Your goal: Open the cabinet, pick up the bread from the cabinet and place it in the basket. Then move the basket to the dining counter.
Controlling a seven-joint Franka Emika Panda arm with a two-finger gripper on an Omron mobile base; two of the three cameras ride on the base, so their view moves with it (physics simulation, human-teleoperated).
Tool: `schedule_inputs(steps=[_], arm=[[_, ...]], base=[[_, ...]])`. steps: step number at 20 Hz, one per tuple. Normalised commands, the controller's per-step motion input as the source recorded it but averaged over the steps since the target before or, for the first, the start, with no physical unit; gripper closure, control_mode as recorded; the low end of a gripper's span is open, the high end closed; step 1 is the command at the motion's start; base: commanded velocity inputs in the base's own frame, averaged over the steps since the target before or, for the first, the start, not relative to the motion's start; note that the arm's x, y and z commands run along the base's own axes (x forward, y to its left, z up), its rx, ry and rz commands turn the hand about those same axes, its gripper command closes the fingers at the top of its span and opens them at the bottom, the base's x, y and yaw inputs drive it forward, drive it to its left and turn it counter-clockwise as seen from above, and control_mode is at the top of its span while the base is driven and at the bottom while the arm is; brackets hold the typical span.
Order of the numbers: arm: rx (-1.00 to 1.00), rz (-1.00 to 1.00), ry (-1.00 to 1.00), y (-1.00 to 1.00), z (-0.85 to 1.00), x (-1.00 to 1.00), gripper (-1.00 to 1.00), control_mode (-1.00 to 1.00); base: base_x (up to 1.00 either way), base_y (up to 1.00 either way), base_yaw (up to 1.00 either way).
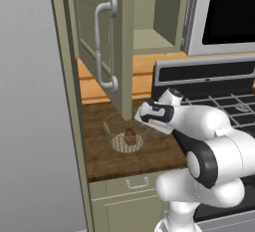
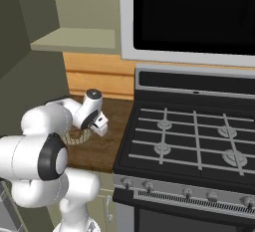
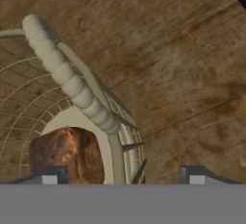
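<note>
1. Far left: a grey wall panel [image 1: 30, 101], then the cabinet [image 1: 107, 42] with its door swung open, handle [image 1: 102, 47] facing out.
2. Below it, at about 6 o'clock from the handle: the basket [image 1: 115, 126] resting on the short dark wood worktop [image 1: 134, 159], the bread [image 1: 129, 135] already lying on its cream base.
3. Gripper [image 3: 122, 172] just at the basket's 3 o'clock, jaws spread wide, gripping nothing; one fingertip inside the rim [image 3: 72, 81], one outside, probably lined up to pinch the wire wall for carrying.
4. Right: black stove [image 2: 189, 141] with grates, dark microwave [image 2: 194, 12] above at 12 o'clock.
</note>
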Motion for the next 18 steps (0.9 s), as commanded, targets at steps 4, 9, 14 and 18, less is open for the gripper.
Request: schedule_inputs(steps=[4,9,14,18], arm=[[0.08,-0.01,0.10,0.05,-0.42,0.00,1.00,-1.00],[0.08,0.00,0.07,0.01,-0.34,-0.11,1.00,-1.00],[0.13,-0.06,-0.09,-0.14,0.46,-0.66,1.00,-1.00],[0.06,-0.06,-0.11,-0.20,0.98,-0.58,1.00,-1.00]], base=[[0.00,0.00,0.00],[0.00,0.00,0.00],[0.00,0.00,0.00],[0.00,0.00,0.00]])
